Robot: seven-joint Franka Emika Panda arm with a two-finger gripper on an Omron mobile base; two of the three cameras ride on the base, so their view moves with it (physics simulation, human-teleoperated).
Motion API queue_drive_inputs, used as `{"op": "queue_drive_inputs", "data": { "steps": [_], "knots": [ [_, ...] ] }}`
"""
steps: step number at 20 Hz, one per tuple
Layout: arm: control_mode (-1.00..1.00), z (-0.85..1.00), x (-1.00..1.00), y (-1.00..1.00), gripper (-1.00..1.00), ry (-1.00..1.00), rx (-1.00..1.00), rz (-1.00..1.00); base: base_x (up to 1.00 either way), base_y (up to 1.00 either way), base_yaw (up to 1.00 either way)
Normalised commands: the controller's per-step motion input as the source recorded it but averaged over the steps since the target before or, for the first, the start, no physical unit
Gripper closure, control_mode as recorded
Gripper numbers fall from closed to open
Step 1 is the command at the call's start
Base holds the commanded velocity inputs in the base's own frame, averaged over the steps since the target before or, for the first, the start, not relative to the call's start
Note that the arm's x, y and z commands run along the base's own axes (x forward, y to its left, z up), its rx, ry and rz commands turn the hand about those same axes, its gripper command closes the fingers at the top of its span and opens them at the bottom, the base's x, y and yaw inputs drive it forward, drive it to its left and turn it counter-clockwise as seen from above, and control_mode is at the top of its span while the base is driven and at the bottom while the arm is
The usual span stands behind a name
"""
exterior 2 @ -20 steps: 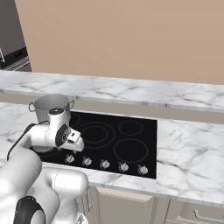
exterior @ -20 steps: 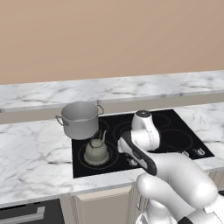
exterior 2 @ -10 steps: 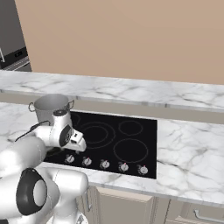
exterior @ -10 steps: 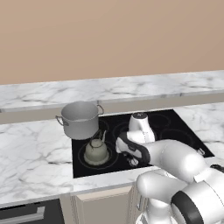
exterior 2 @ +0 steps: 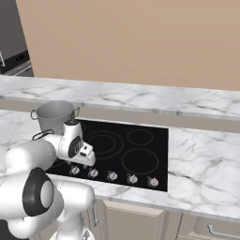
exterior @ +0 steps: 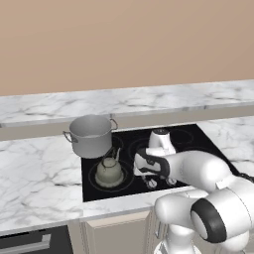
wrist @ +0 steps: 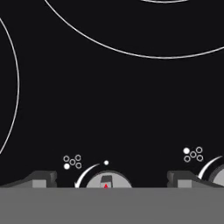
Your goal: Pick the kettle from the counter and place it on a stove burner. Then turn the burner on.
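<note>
Left base view: the kettle (exterior: 109,170) sits upright on the front-left burner (exterior: 94,179) of the black cooktop (exterior: 198,139), just in front of the steel pot (exterior: 91,135). So the placing looks done and turning the burner on remains. The arm reaches down over the cooktop's front edge, right of the kettle, with the gripper (exterior: 149,174) low over the knob row (exterior: 159,182); its fingers are hidden here.

Right base view: the arm's bulk hides the kettle. The hand sits above the left end of the knobs (exterior 2: 111,176), nose down, beside the pot (exterior 2: 55,116).

Hand view: one knob (wrist: 105,180) with a red mark lies straight ahead between the two fingertips (wrist: 41,179), which stand spread well to either side of it, touching nothing. A dot icon (wrist: 72,161) beside it lights the lower-left dot, which probably marks the kettle's burner. The knob thus lies centred, just beyond the tips: the hand likely has only to advance and close on it before twisting. A second knob (wrist: 218,177) sits off to the right.
</note>
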Motion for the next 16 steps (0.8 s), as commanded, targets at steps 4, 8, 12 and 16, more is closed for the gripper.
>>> {"op": "queue_drive_inputs", "data": {
  "steps": [4,8,12,16],
  "knots": [
    [-1.00,-0.63,-0.59,0.00,-1.00,-0.07,0.03,0.00,0.00,0.00,0.00],
    [-1.00,-0.68,-0.57,-0.02,-1.00,-0.07,0.02,0.00,0.00,0.00,0.00],
    [-1.00,-0.77,-0.46,-0.12,-1.00,-0.10,0.01,0.00,0.00,0.00,0.00],
    [-1.00,-0.92,-0.44,-0.28,-1.00,-0.10,0.00,0.00,0.00,0.00,0.00]
  ]
}}
